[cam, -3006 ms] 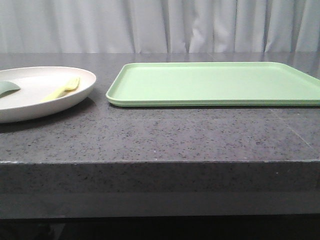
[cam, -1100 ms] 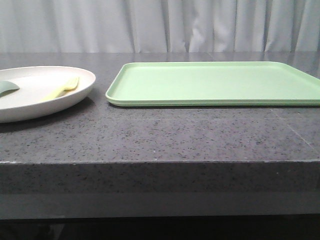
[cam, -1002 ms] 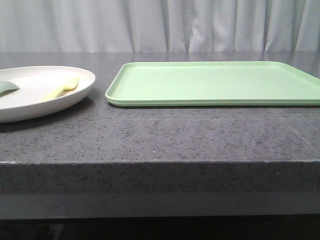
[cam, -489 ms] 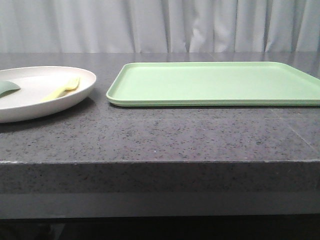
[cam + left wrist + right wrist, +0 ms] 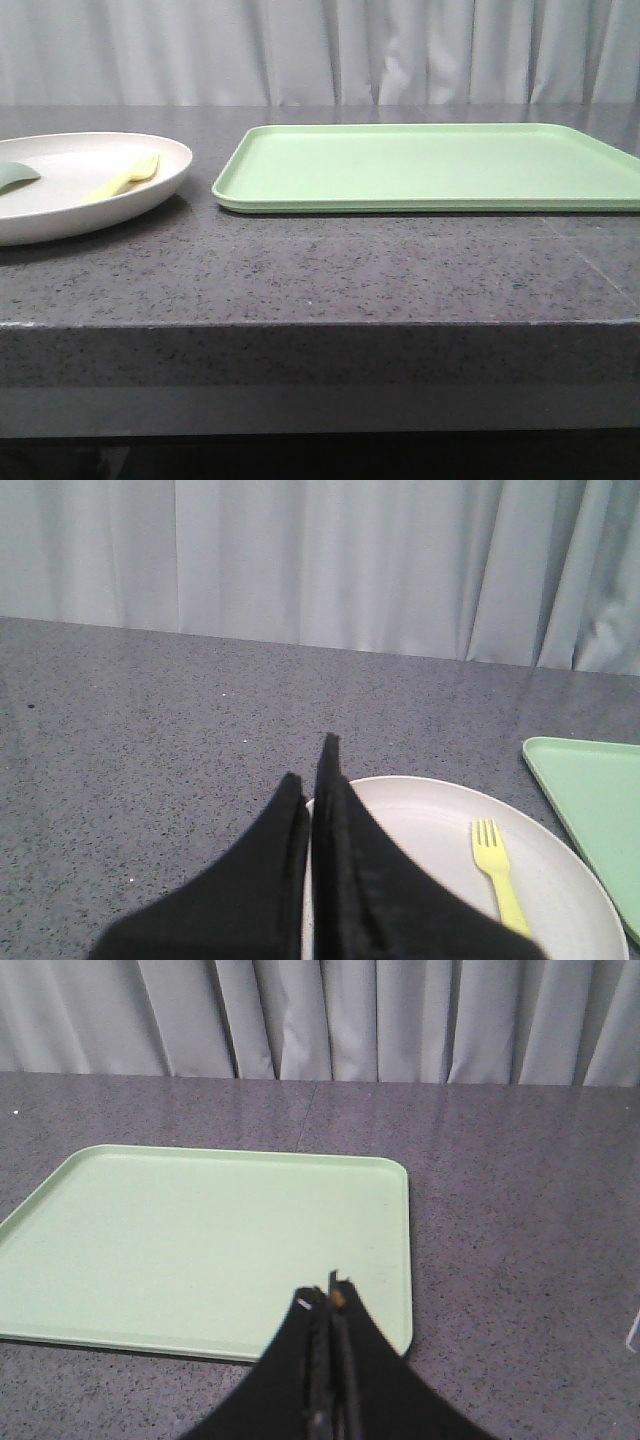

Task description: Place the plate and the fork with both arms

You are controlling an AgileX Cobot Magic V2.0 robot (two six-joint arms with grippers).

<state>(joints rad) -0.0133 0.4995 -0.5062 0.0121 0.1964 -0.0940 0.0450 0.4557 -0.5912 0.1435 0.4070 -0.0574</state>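
Note:
The cream plate (image 5: pixel 60 205) sits on the dark stone table at the left; it also shows in the left wrist view (image 5: pixel 430 820). The pale yellow fork (image 5: pixel 125 180) lies in the plate, also seen in the left wrist view (image 5: pixel 497 870). My left gripper (image 5: pixel 312 770) is shut and empty, above the plate's near-left rim. My right gripper (image 5: pixel 328 1295) is shut and empty, over the near right corner of the light green tray (image 5: pixel 200 1240). Neither gripper shows in the front view.
The light green tray (image 5: pixel 430 165) lies on the table right of the plate, a small gap between them. A grey-green spoon-like piece (image 5: pixel 15 175) lies in the plate at the far left. The table's front edge (image 5: pixel 320 325) runs across the front view. Curtains hang behind.

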